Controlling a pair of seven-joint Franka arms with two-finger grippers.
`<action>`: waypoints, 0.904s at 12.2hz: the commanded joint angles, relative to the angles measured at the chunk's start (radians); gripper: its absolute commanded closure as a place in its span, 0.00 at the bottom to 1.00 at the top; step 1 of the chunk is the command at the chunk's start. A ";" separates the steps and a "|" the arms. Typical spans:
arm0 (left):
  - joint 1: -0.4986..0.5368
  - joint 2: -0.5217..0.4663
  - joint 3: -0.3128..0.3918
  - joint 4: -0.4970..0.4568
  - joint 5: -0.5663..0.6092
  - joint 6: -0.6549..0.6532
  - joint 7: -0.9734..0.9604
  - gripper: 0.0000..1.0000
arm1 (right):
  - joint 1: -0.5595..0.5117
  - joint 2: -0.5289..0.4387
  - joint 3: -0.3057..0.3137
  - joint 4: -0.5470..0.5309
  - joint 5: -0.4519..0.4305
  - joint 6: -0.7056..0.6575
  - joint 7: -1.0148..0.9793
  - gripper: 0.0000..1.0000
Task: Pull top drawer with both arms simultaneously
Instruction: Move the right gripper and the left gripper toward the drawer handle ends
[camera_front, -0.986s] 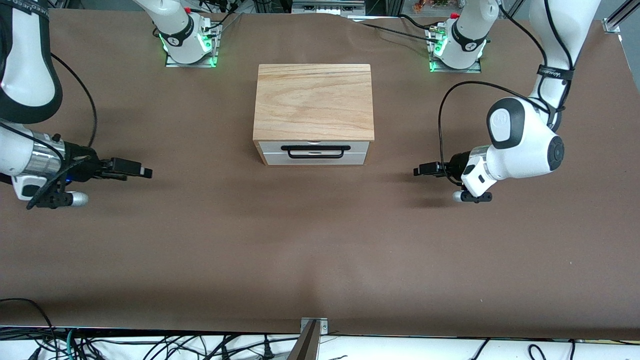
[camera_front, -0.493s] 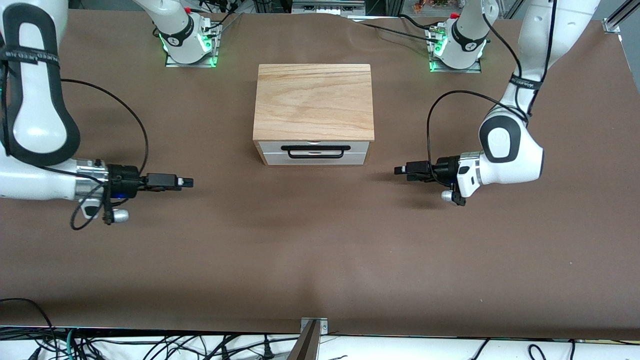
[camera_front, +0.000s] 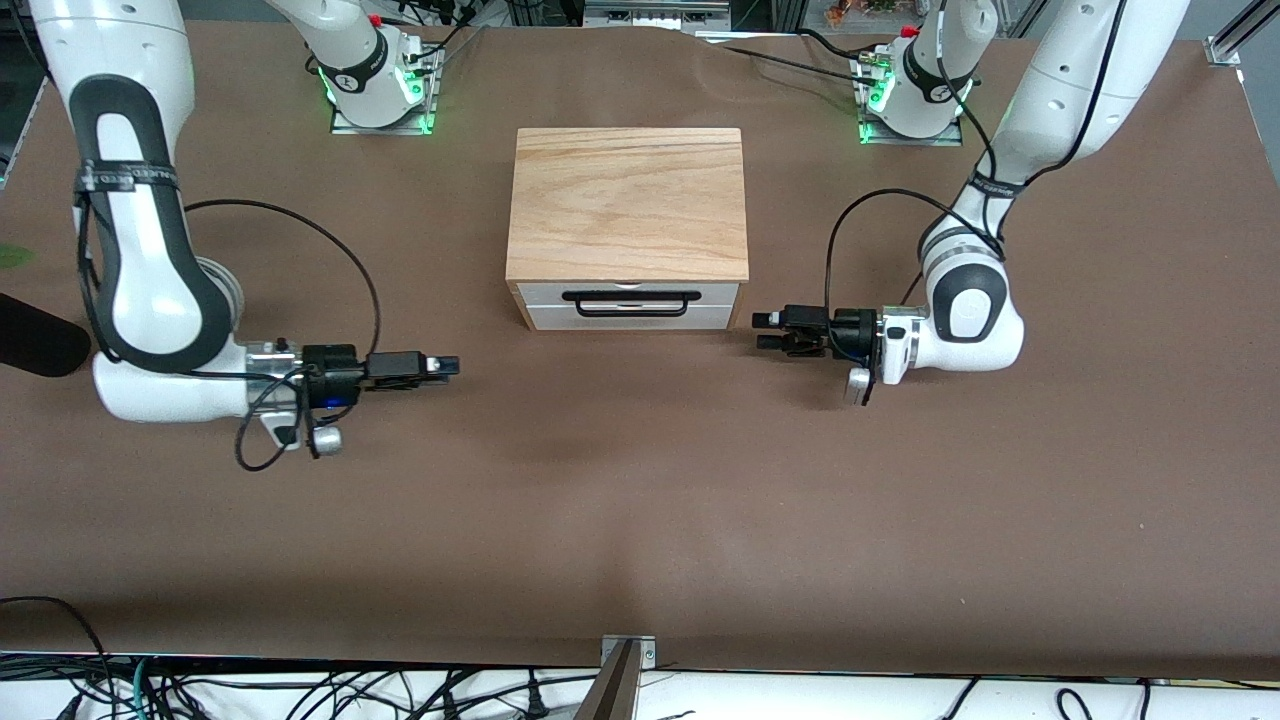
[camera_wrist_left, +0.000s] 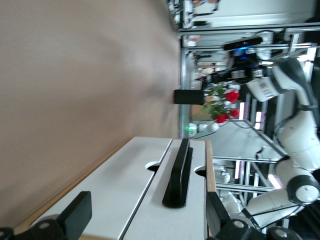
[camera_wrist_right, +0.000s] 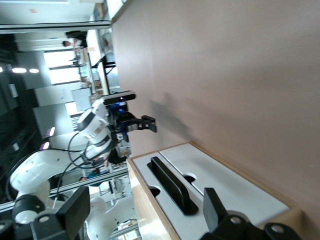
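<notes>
I see my left gripper (camera_front: 763, 331) and right gripper (camera_front: 452, 366), both spread wide, held well above the table on either side of the shut top drawer (camera_front: 628, 293) mid-frame.

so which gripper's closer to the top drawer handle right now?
Left. The left gripper hangs open just off the box's corner, beside the top drawer handle. The right gripper, also open, sits farther out toward the right arm's end.

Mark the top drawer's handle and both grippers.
top drawer handle (camera_front: 630, 303), front view, middle of the black bar.
left gripper (camera_front: 766, 331), front view, between its fingertips.
right gripper (camera_front: 452, 366), front view, between its fingertips.
</notes>
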 joint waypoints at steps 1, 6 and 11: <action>0.010 0.038 -0.038 0.011 -0.099 -0.018 0.110 0.00 | 0.038 0.044 0.009 -0.020 0.122 0.032 -0.113 0.00; -0.011 0.045 -0.121 0.009 -0.269 0.011 0.188 0.08 | 0.084 0.058 0.010 -0.174 0.301 0.058 -0.392 0.00; -0.030 0.064 -0.148 -0.028 -0.298 0.014 0.199 0.24 | 0.141 0.056 0.012 -0.279 0.426 0.058 -0.548 0.00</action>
